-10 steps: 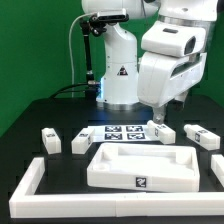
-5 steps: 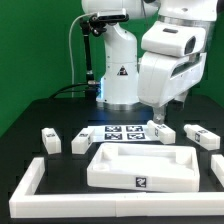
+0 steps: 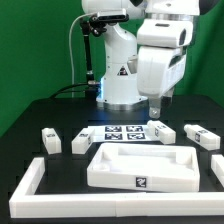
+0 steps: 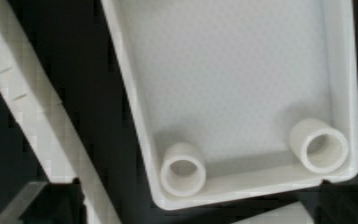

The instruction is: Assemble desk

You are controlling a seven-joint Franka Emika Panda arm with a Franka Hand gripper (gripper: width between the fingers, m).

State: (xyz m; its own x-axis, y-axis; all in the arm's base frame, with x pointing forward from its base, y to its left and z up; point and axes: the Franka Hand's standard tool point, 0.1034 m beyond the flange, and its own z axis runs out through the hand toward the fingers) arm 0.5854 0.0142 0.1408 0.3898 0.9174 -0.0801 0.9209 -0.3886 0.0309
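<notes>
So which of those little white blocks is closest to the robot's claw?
The leg just below the gripper, at the marker board's right end in the exterior view. The others sit farther off to the sides.

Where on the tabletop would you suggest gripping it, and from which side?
Probably the raised rim, from above: the tabletop lies flat, hollow side up, looks too wide to span, and its thin upright wall suits a two-finger pinch.

White tabletop panel (image 3: 120, 172), white legs (image 3: 50, 141) with black-and-white tags (image 3: 47, 136), black table (image 3: 35, 118)
</notes>
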